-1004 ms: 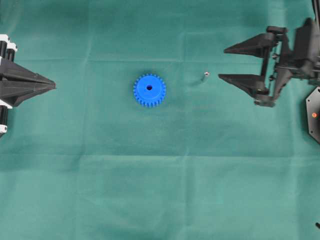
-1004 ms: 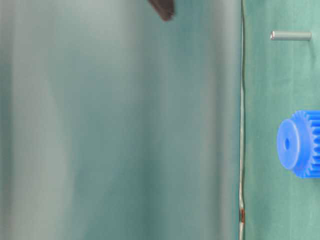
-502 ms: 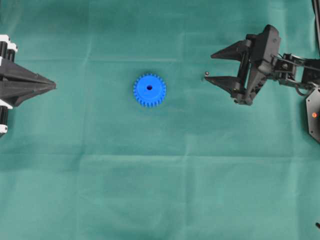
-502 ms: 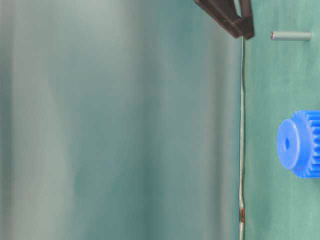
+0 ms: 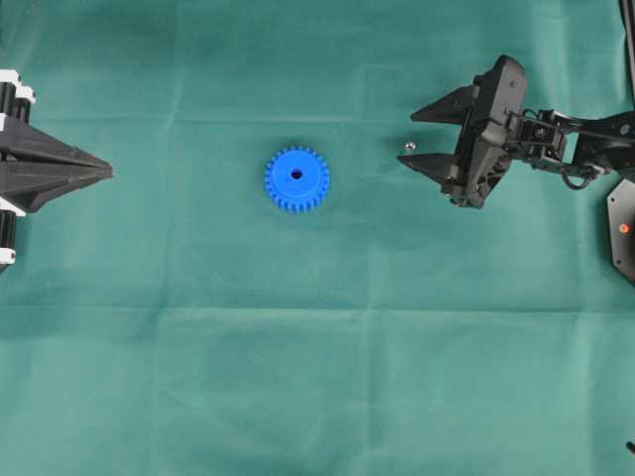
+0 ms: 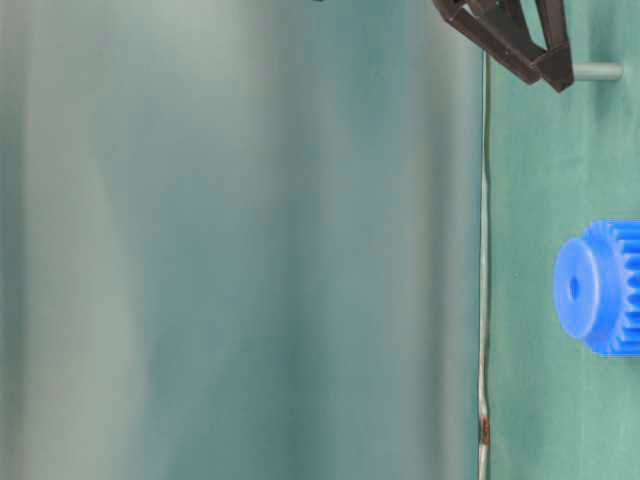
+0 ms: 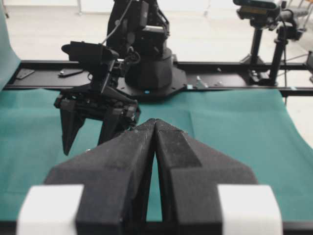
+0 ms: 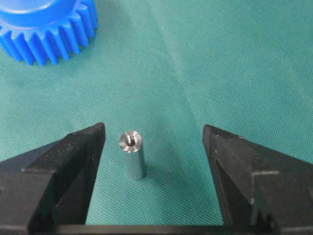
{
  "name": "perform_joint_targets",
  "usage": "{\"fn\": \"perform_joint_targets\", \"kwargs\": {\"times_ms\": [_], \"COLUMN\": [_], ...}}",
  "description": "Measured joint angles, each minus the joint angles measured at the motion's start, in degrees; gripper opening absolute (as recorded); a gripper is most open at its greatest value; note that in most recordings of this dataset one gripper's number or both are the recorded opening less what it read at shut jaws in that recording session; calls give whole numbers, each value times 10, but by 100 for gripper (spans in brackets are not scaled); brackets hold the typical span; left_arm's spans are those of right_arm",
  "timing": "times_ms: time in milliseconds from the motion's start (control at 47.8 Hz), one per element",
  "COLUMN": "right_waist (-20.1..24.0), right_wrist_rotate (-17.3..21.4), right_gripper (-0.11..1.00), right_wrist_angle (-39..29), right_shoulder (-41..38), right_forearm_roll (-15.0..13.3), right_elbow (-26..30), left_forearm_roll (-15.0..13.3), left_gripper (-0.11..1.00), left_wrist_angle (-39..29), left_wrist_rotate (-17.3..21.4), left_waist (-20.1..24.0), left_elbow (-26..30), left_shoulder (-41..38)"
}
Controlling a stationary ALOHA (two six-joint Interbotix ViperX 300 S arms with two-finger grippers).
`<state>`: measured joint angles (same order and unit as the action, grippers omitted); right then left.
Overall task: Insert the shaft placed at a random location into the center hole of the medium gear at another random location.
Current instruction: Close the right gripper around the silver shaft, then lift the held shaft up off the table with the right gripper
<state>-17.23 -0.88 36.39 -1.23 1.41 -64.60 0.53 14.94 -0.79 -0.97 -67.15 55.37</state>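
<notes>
The blue medium gear [image 5: 297, 178] lies flat on the green cloth, its dark center hole [image 5: 297, 175] facing up. To its right the small silvery shaft [image 5: 409, 147] stands upright on the cloth. My right gripper [image 5: 407, 140] is open, one finger on each side of the shaft. In the right wrist view the shaft [image 8: 132, 154] stands nearer the left finger [image 8: 73, 161], touching neither, with the gear [image 8: 49, 29] beyond it. My left gripper [image 5: 107, 172] rests shut at the far left, holding nothing.
Green cloth [image 5: 317, 377] covers the whole table. A black base plate [image 5: 623, 228] sits at the right edge. In the left wrist view, a black rail [image 7: 220, 78] and camera stands run behind the cloth.
My right gripper has moved left toward the shaft and now straddles it, still open. The gear, the shaft and the left gripper have not moved.
</notes>
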Motion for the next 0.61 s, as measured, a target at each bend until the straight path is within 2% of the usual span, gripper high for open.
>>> {"fn": "perform_joint_targets", "kwargs": {"times_ms": [105, 209, 272, 355, 439, 606], "right_waist": [0, 0, 0, 0, 1, 2], "right_wrist_rotate": [0, 0, 0, 0, 0, 0], "right_gripper": [77, 66, 55, 32, 19, 16], "right_wrist_angle": [0, 0, 0, 0, 0, 0], "right_shoulder": [0, 0, -1, -1, 0, -1], "right_forearm_roll": [0, 0, 0, -1, -3, -4], "right_elbow": [0, 0, 0, 0, 0, 0], "left_forearm_roll": [0, 0, 0, 0, 0, 0], "left_gripper": [0, 0, 0, 0, 0, 0], "left_wrist_angle": [0, -1, 0, 0, -1, -1], "left_wrist_rotate": [0, 0, 0, 0, 0, 0], "left_waist": [1, 1, 1, 1, 1, 1], "left_elbow": [0, 0, 0, 0, 0, 0], "left_shoulder": [0, 0, 0, 0, 0, 0]}}
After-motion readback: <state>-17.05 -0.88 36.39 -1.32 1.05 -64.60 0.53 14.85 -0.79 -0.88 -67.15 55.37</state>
